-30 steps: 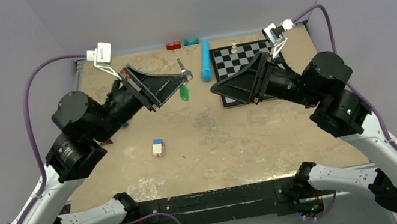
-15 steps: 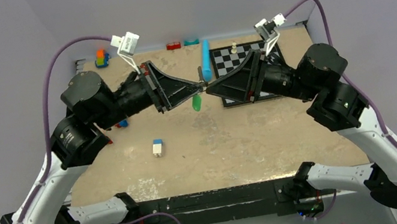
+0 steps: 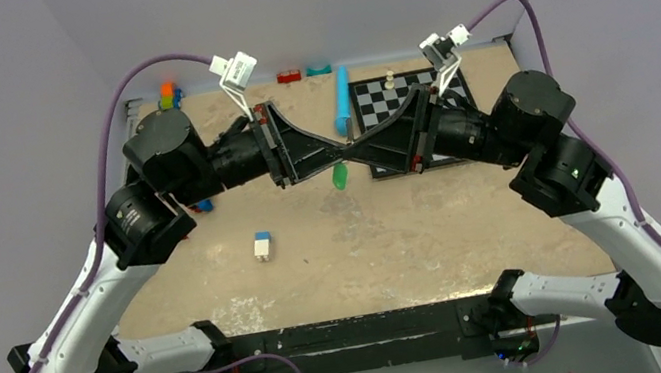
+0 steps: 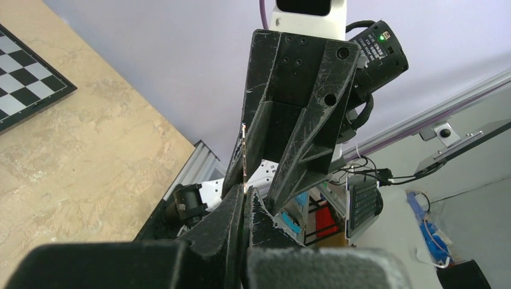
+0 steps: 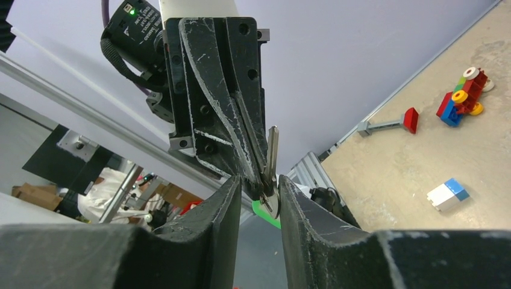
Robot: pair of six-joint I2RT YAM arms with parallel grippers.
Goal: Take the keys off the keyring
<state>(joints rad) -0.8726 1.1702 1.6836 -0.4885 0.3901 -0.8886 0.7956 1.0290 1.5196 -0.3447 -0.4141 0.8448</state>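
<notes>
The left gripper [image 3: 344, 152] is pinched narrow on the keys [image 5: 272, 150]. In the right wrist view a silvery blade stands up along its fingers, with a ring and the green tag [image 3: 339, 177] below. The right gripper [image 3: 362, 151] meets it tip to tip, its fingers [image 5: 232, 198] slightly parted on either side of the ring. Whether they touch the ring I cannot tell.

From above, both tips hang over the surface [image 3: 414, 223] at the left edge of the chessboard [image 3: 412, 90]. A grey key sticks up above them there, and the tag shows beneath. The left wrist view gives just a thin pale sliver where the tips meet, and no green.

A blue tube [image 3: 343, 100] lies just left of the chessboard. A pale chess piece [image 3: 389, 76] stands at the board's far edge. A blue-and-white block [image 3: 263, 246] lies well to the board's left and nearer the arms. Toy bricks [image 3: 168, 96] sit far to the board's left; the right wrist view shows them more clearly.
</notes>
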